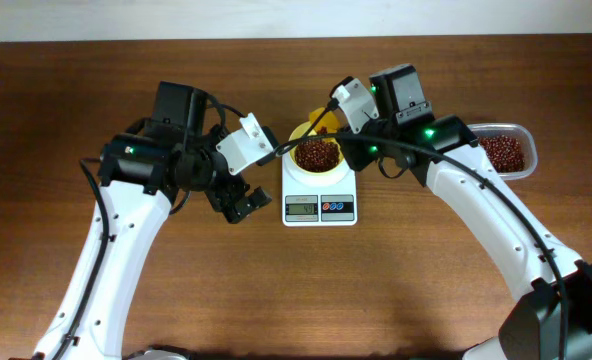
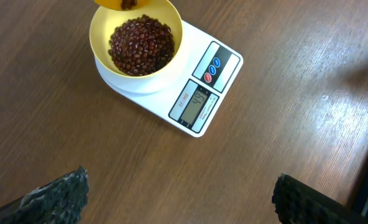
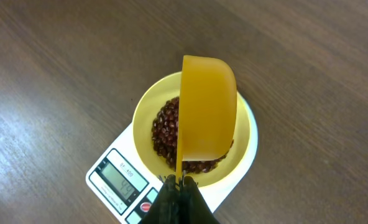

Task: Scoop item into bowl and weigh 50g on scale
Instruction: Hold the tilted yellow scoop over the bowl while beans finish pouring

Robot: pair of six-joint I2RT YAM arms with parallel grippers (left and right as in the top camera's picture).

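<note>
The pale-yellow bowl sits on the white scale and holds dark reddish-brown beans. The scale's display appears to read 49. My right gripper is shut on the handle of a bright-yellow scoop, which is tipped on its side just above the bowl. My left gripper is open and empty, hovering over bare table to the left of the scale.
A clear plastic tub with more beans stands at the far right, behind my right arm. The brown wooden table spreads all round the scale.
</note>
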